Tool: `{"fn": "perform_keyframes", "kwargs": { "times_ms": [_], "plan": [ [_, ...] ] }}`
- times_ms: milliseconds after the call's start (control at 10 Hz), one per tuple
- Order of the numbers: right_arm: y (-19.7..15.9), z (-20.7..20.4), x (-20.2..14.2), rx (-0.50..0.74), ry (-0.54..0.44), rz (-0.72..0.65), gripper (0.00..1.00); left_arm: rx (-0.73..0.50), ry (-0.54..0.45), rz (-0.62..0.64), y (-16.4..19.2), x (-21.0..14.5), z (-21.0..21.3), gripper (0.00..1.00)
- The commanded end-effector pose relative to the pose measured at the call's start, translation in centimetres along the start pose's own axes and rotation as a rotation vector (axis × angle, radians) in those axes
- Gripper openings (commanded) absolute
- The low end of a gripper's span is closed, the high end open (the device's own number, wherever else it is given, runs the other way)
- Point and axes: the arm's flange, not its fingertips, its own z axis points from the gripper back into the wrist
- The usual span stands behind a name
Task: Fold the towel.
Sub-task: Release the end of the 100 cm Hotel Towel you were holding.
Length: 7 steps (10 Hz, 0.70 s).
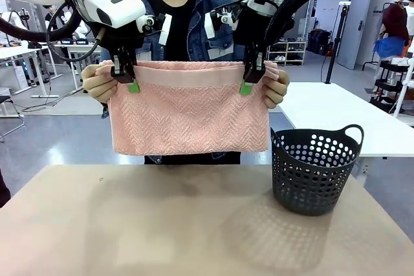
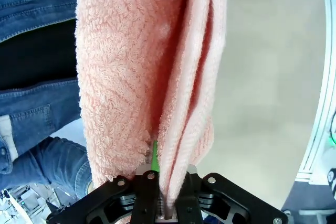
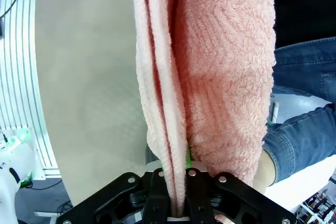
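One broad table [image 1: 129, 224] is spreading across the lower frame, and the towel [image 1: 189, 111] is hanging doubled above it at centre. Its layers could be slipping apart if either pinch slackens, or a low swing could be catching the basket [image 1: 315, 169] at lower right. The towel is showing salmon-pink herringbone with a plain band on top. The left gripper [image 1: 131, 83] and right gripper [image 1: 248, 84] are pinching its upper corners beside the person's hands [image 1: 97, 85].

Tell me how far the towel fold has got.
Done: the towel hangs doubled over, its layers plain in both wrist views. In hand: the left gripper and right gripper are shut on its top edge, and the person's hands hold the outer corners. Left: it hangs above the table, not yet laid down; the basket stands to one side.
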Motion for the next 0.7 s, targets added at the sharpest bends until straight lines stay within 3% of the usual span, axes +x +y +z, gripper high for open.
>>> {"fn": "perform_keyframes", "kwargs": {
  "times_ms": [0, 600],
  "plan": [
    [-0.04, 0.12, -0.21, 0.0, 0.003, 0.012, 0.0, -0.001, 0.002, -0.017, 0.08, -0.22, 0.18, 0.0],
    [-0.04, 0.12, -0.21, 0.0, 0.003, 0.012, 0.0, -0.001, 0.002, -0.017, 0.08, -0.22, 0.18, 0.0]
  ]
}}
